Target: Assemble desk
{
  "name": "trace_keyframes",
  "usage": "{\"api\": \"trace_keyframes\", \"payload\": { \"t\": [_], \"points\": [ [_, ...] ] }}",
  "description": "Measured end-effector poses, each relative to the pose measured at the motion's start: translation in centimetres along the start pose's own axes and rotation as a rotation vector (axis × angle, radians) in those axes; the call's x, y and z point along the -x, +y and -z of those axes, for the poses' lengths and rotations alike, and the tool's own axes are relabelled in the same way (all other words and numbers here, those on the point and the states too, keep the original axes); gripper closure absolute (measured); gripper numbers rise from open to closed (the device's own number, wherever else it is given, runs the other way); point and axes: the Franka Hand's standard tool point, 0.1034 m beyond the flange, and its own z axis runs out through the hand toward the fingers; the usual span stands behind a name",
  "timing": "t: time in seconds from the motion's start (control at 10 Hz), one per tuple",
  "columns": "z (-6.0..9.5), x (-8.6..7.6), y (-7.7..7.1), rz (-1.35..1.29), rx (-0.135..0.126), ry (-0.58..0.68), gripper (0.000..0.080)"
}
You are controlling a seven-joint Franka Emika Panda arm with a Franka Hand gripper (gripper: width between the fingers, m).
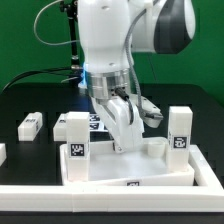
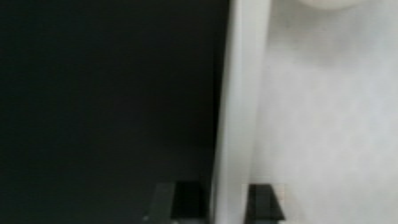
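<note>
Nearest the exterior camera, a white border rail [image 1: 100,197] closes the front edge of the black table [image 1: 30,145]. Just behind it lies the desk tabletop [image 1: 105,166], with little free room between its front side and the rail. Two legs stand upright at its corners: the left standing leg [image 1: 77,135] at the exterior view's left, and the right standing leg [image 1: 180,130] at the exterior view's right. Between them the gripper [image 1: 120,142] hangs from above, its jaws narrow and closed on the thin edge of the tabletop. In the wrist view only one long edge of the tabletop is sharp; the rest is a white blur. Farther back at the left, a loose leg [image 1: 32,123] lies flat on open table, well apart from the tabletop.
</note>
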Motion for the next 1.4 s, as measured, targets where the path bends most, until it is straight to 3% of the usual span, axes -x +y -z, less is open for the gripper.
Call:
{"api": "trace_keyframes", "payload": {
  "t": [0.3, 0.6, 0.7, 0.8, 1.0, 1.2, 1.4],
  "points": [
    [-0.1, -0.1, 0.9, 0.163, 0.016, 0.0, 0.0722],
    [0.0, -1.0, 1.6, 0.329, 0.022, -0.005, 0.0722],
    [0.2, -1.8, 2.0, 0.447, 0.037, -0.02, 0.0722],
    [0.6, -2.6, 1.7, 0.585, 0.04, -0.014, 0.0724],
    [1.6, -4.1, 0.5, 0.819, 0.021, -0.001, 0.0731],
    [1.8, -4.0, -0.8, 0.96, 0.003, 0.047, 0.0739],
    [1.7, -4.3, -0.5, 1.101, 0.02, 0.046, 0.0739]
  ]
}}
